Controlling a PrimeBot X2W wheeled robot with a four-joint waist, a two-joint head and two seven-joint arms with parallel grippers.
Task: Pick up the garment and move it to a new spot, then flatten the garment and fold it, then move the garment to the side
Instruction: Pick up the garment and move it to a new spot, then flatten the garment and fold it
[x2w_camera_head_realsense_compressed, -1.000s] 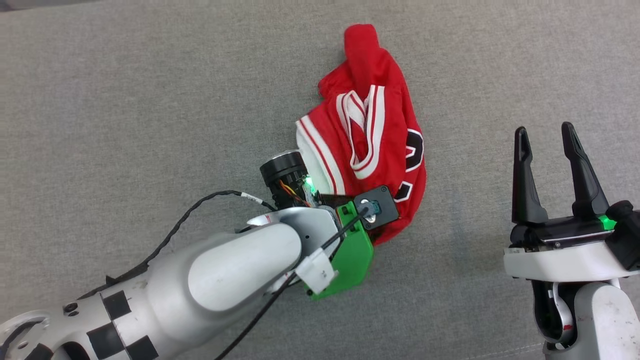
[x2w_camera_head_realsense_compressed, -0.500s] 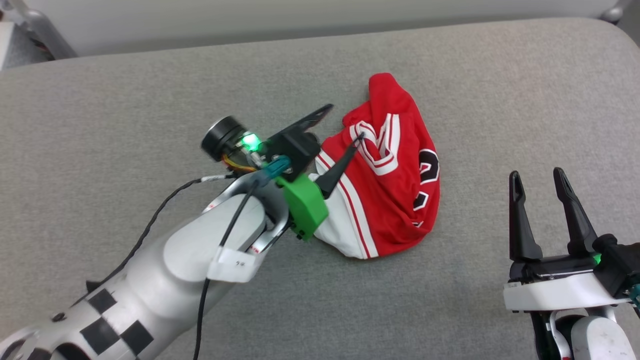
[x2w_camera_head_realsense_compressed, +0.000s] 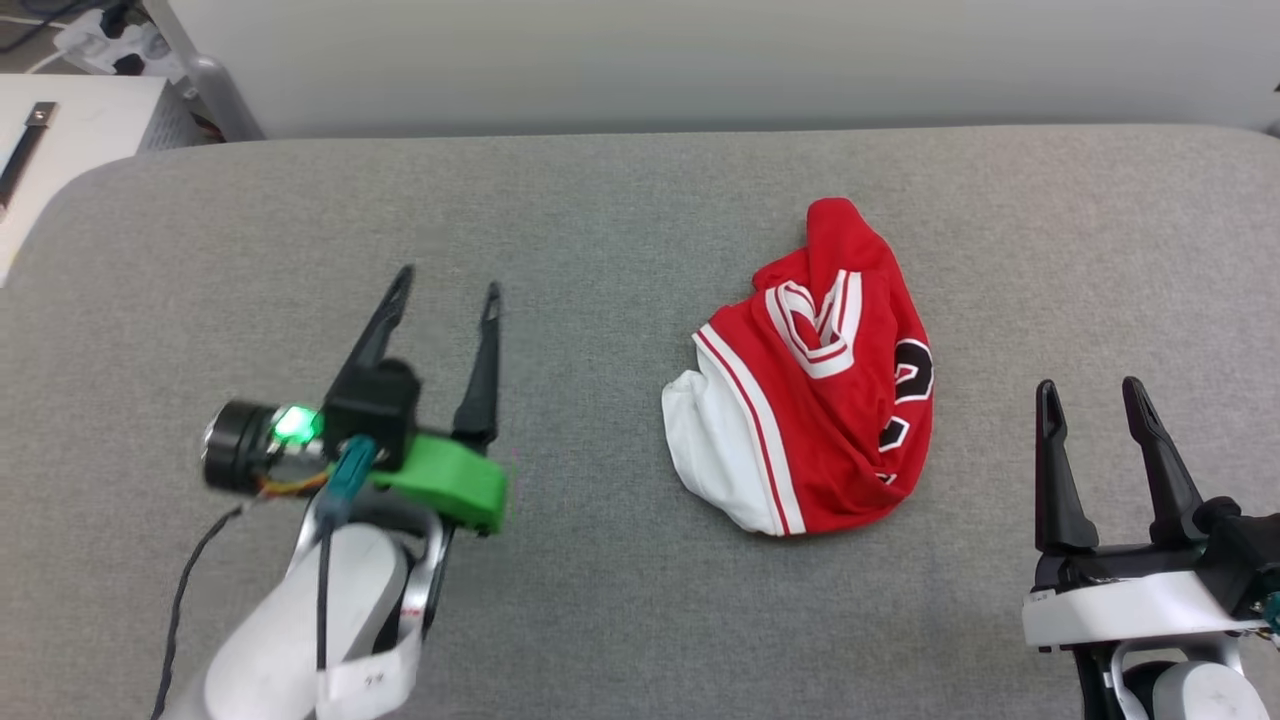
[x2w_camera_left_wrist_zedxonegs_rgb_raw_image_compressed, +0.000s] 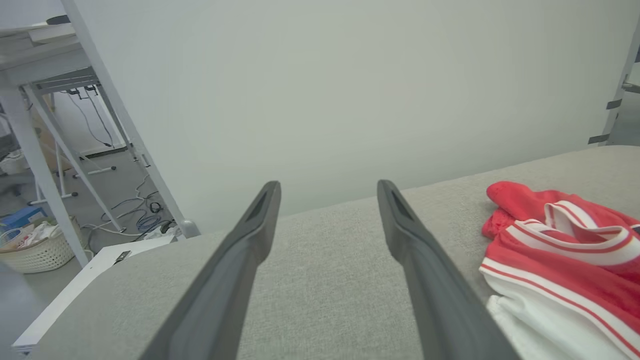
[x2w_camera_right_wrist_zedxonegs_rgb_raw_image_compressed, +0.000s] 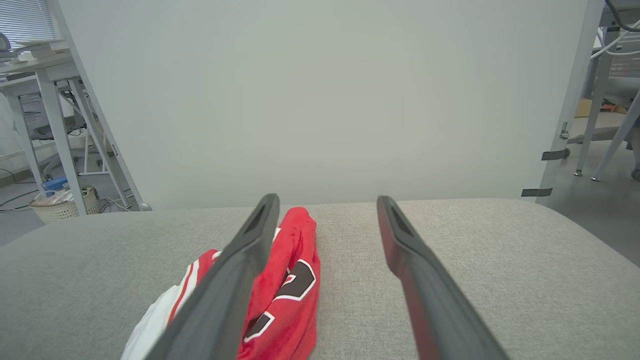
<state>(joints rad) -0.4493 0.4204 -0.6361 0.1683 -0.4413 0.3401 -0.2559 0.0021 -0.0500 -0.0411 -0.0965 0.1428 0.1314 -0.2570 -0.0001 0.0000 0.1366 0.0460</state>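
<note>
The red garment (x2w_camera_head_realsense_compressed: 830, 400) lies crumpled in a heap on the grey padded table (x2w_camera_head_realsense_compressed: 600, 230), right of centre, with a white sleeve at its lower left, striped trim on top and black lettering on its right side. My left gripper (x2w_camera_head_realsense_compressed: 445, 290) stands open well to the left of it, nothing between its fingers. At the lower right my right gripper (x2w_camera_head_realsense_compressed: 1090, 390) is open and empty, just right of the heap. The garment (x2w_camera_left_wrist_zedxonegs_rgb_raw_image_compressed: 560, 250) shows at the right of the left wrist view, and the garment (x2w_camera_right_wrist_zedxonegs_rgb_raw_image_compressed: 285, 280) lies partly behind my finger in the right wrist view.
A pale wall (x2w_camera_head_realsense_compressed: 700, 60) runs behind the table's far edge. A white box with a dark strip sits at the far left. A wicker basket (x2w_camera_left_wrist_zedxonegs_rgb_raw_image_compressed: 35, 250), cables and white table legs stand on the floor beyond the left end.
My left gripper has let go of the garment and drawn back to the left, now open. The head camera has tilted up, shifting the whole picture. The right gripper has stayed open.
</note>
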